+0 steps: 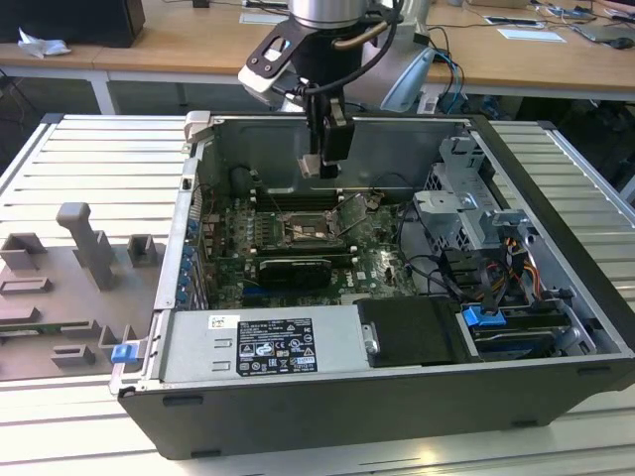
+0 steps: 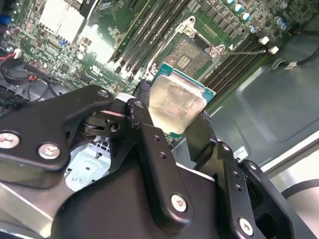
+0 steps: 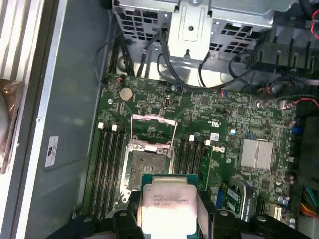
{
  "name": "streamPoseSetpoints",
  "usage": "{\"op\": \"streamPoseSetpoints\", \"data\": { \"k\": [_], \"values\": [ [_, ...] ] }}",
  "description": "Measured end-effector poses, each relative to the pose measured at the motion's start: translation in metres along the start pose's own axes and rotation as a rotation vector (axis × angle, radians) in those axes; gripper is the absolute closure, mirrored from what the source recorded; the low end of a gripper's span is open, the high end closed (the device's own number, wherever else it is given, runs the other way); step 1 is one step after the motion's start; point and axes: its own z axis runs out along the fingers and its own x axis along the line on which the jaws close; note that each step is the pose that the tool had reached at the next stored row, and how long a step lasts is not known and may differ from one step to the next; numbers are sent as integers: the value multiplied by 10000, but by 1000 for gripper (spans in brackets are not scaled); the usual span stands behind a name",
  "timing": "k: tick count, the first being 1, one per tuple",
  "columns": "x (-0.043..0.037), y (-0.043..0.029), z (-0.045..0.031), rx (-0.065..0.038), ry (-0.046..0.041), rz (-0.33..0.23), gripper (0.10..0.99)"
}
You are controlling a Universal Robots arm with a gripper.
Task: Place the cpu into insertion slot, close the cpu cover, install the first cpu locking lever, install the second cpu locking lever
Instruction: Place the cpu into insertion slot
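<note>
My gripper (image 1: pixel 319 164) hangs inside the open computer case, above the motherboard, and is shut on the cpu (image 2: pixel 175 105). The chip's pale silver face shows between the black fingers (image 2: pixel 144 124) in both wrist views, cpu (image 3: pixel 167 201) level with the fingertips. Below it lies the insertion slot (image 3: pixel 148 162), a dark square socket with a silvery rim, uncovered. The cpu cover (image 3: pixel 152 130) is swung up off the socket. In the exterior view the insertion slot (image 1: pixel 303 234) sits a short way under and in front of the gripper. The chip is apart from the socket.
Long black memory slots (image 3: pixel 107 172) flank the socket on both sides. A black expansion card (image 1: pixel 295 270) lies in front of it. A metal drive cage (image 1: pixel 466 198) and cables fill the case's right. A grey fixture tray (image 1: pixel 79 288) stands outside on the exterior view's left.
</note>
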Motion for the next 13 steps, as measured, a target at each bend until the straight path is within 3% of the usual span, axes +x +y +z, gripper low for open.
{"op": "streamPoseSetpoints", "data": {
  "k": [6, 11, 13],
  "values": [
    [10, -6, 156, 4, -12, 168, 553],
    [10, -8, 200, 3, -78, 663, 553],
    [10, -10, 221, 8, -142, 775, 553]
  ]
}}
